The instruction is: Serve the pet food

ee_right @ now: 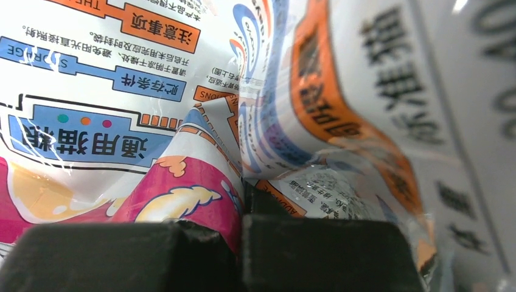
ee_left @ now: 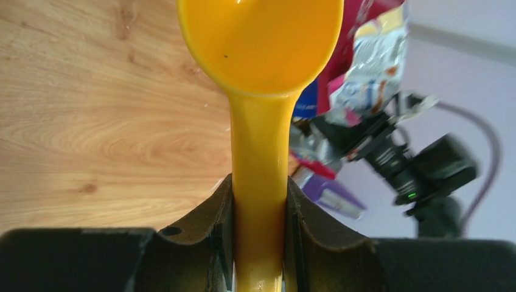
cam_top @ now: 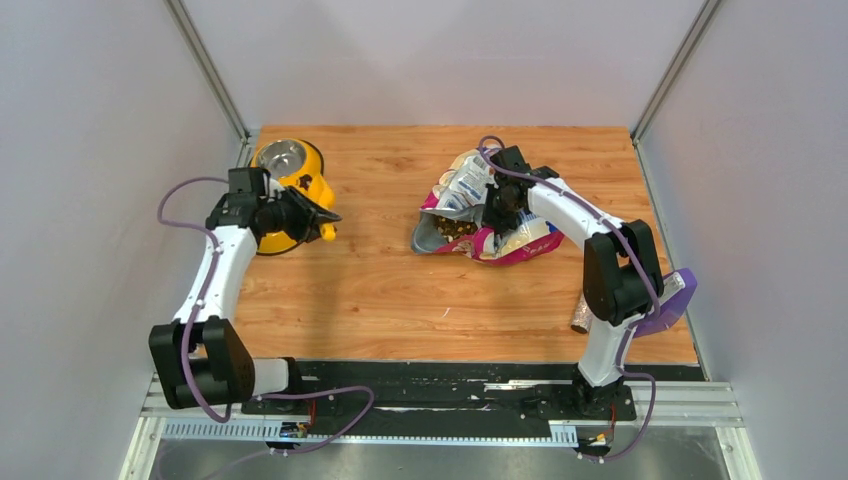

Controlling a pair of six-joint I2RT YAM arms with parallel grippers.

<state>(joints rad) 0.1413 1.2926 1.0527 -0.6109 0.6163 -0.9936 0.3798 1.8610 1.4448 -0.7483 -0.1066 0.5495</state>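
Note:
The pink, blue and white cat food bag lies crumpled at the middle back of the table, its mouth open to the front left with brown kibble showing inside. My right gripper is shut on a fold of the bag, whose print fills the right wrist view, where the jaws pinch the film. My left gripper is shut on the handle of a yellow scoop, whose empty cup points toward the back of the table. A yellow pet bowl with a steel insert stands just behind the left gripper.
A slim speckled tube lies at the front right by the right arm's base, beside a purple object. Grey walls close in the left, back and right of the wooden table.

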